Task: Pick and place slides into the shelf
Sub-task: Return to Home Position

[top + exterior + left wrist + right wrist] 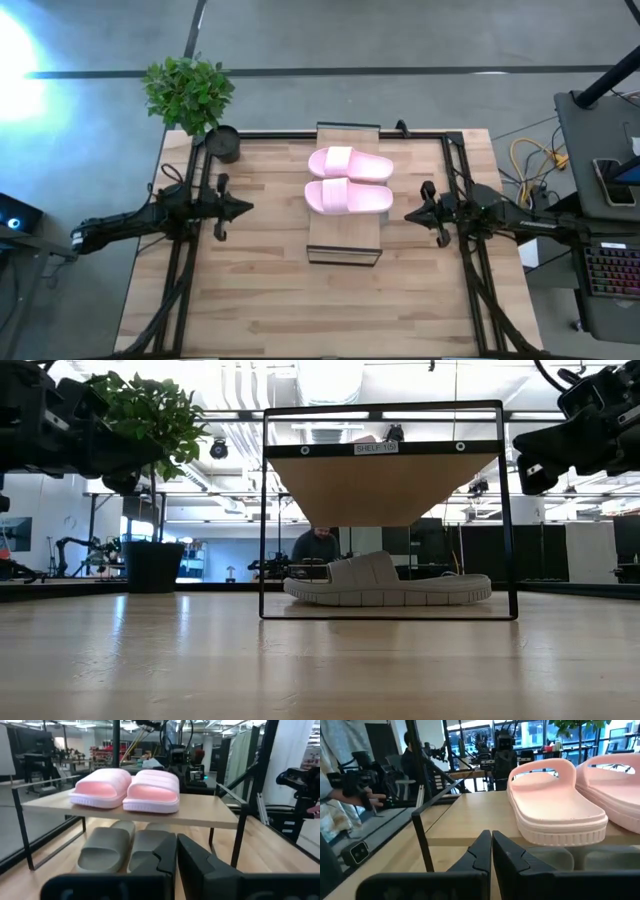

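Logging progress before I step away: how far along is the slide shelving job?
Placing looks done: both pink slides sit side by side on the shelf top, both grey slides lie under it. Nothing is in hand; the left gripper and right gripper hang shut and empty on either side of the shelf. Probably only the return to a rest pose remains.

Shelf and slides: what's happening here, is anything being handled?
Nothing is being handled right now. Two pale pink slides lie side by side on top of the shelf, and two grey-green slides sit under it on the table. The left gripper and the right gripper hang shut and empty on either side of the shelf, clear of it. The sorting looks done.
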`<action>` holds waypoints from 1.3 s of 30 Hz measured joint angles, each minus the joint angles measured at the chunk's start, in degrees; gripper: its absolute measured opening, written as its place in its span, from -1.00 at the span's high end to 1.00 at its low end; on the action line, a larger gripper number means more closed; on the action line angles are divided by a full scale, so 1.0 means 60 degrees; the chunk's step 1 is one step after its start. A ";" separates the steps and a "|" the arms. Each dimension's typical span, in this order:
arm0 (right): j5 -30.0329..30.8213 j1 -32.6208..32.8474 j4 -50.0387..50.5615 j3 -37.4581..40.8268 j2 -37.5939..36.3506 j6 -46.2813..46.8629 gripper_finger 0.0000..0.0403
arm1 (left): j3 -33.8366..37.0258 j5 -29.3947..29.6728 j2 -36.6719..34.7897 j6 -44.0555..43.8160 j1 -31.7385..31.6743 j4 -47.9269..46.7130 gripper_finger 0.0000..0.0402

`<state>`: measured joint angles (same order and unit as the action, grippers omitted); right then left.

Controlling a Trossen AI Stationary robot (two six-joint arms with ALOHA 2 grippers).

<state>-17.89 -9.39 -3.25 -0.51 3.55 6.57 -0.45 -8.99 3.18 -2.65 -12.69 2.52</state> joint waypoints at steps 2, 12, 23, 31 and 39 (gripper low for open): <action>0.0000 0.0000 -0.0007 0.0000 0.0000 -0.0109 0.96 | -0.0001 -0.0052 0.0007 0.0026 -0.0003 0.0012 1.00; 0.0000 0.0000 -0.0005 0.0000 0.0000 0.1245 0.96 | 0.0000 -0.0059 0.0062 0.0014 -0.0011 0.0008 1.00; 0.0000 0.0000 -0.0004 0.0000 0.0000 0.1730 0.96 | 0.0000 -0.0063 0.0072 0.0013 -0.0011 0.0007 1.00; 0.0000 0.0000 -0.0004 -0.0004 0.0000 0.1730 0.96 | 0.0000 -0.0063 0.0065 0.0010 -0.0011 0.0008 1.00; 0.0000 0.0000 -0.0004 -0.0004 0.0000 0.1730 0.96 | 0.0000 -0.0066 0.0080 0.0010 -0.0011 0.0005 1.00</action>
<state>-17.89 -9.39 -3.27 -0.54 3.55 16.95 -0.45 -9.39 3.66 -2.59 -12.75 2.55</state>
